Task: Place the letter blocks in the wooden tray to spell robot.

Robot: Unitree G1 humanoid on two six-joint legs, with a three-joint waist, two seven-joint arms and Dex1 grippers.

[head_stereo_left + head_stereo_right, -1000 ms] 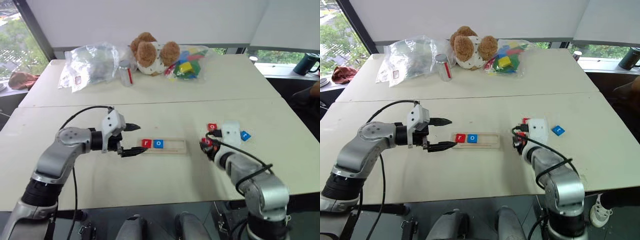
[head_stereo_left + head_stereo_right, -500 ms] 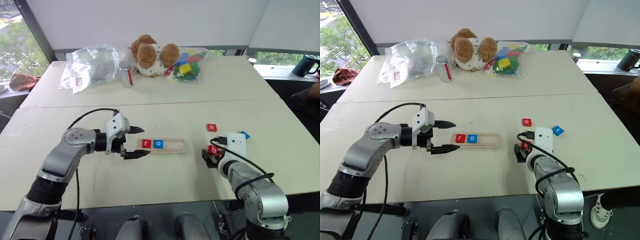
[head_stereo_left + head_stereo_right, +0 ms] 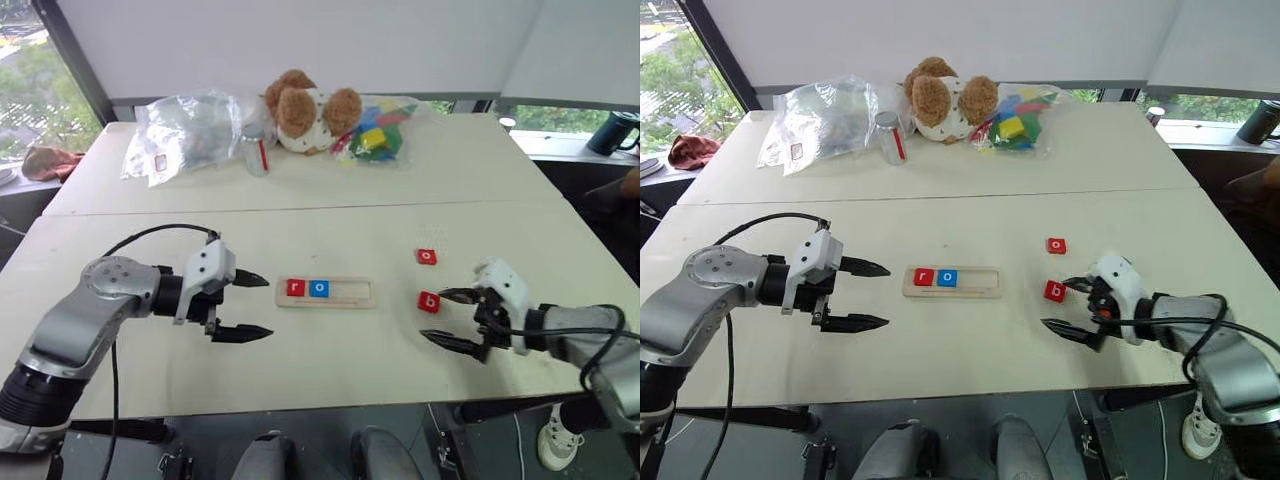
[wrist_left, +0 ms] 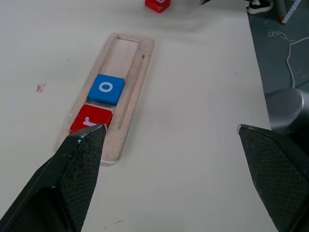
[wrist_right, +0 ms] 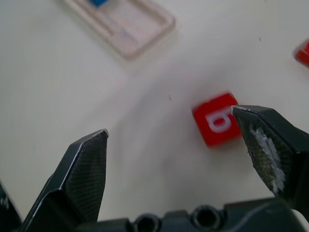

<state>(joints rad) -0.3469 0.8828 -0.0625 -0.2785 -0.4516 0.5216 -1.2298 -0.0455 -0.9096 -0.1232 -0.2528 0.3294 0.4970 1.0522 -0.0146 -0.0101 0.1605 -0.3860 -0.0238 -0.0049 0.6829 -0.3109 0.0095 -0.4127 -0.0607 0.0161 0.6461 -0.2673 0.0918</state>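
The wooden tray (image 3: 350,293) is lying flat, holding a red r block (image 3: 295,288) and blue o block (image 3: 319,289) at its left end. Red b block (image 3: 429,302) and red o block (image 3: 427,257) are lying apart to its right.

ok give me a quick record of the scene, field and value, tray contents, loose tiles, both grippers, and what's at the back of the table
tray: wooden tray, mid-table, right part bare
in tray: red r block, then blue o block, side by side at its left end
loose tiles: red b block and red o block on the table, right of the tray
left gripper: open, empty, left of the tray
right gripper: open, empty, beside the b block
back of table: teddy bear, bagged toy bricks, clear plastic bag
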